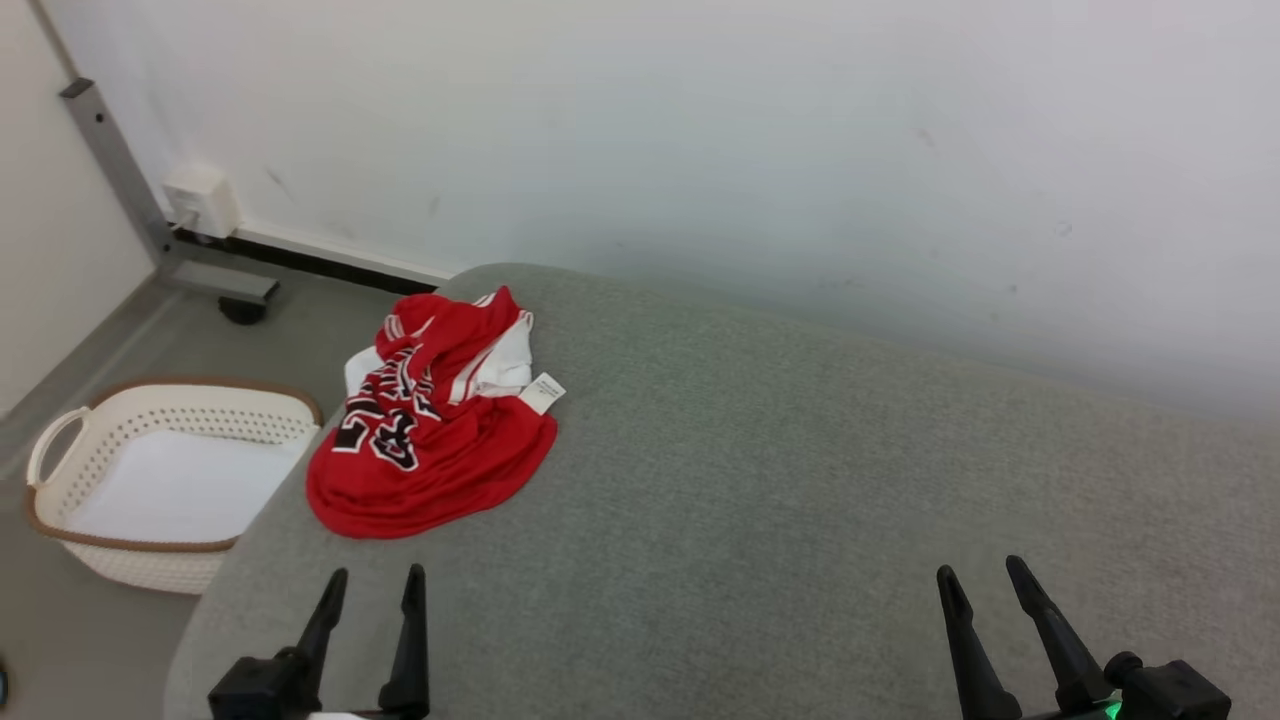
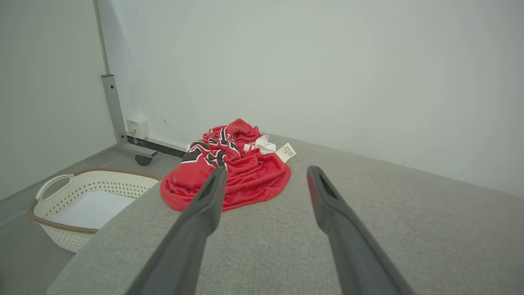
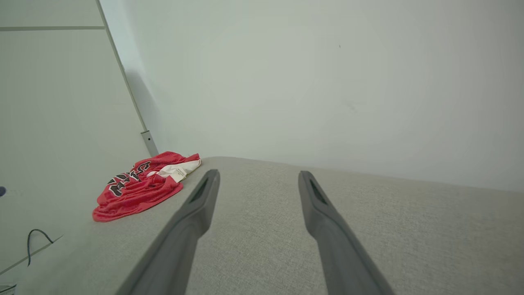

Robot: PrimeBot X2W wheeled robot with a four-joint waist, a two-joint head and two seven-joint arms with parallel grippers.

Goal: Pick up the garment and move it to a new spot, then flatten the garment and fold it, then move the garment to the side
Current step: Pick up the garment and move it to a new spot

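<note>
Opening step here: the pick-up has not begun. The jersey [image 1: 430, 440] lies in a crumpled red heap at the far left corner of the grey pad [image 1: 800, 480], its left side right at the pad's edge and its white tag [image 1: 543, 392] poking out to the right. On the floor below that edge sits a white basket [image 1: 60, 445].

My left gripper [image 1: 377, 572] hangs at the near edge with its fingers spread and nothing between them. In the left wrist view it points almost straight at the heap, with bare pad between. My right gripper [image 1: 980, 566] is spread too, empty, and well apart from the cloth on the other side.

So I judge the left arm gets this one. It needs to reach forward, come down over a raised fold and pinch enough cloth to lift the whole bundle, then carry it right toward the middle. I'd grab away from the edge so the heap isn't nudged off toward the basket.
</note>
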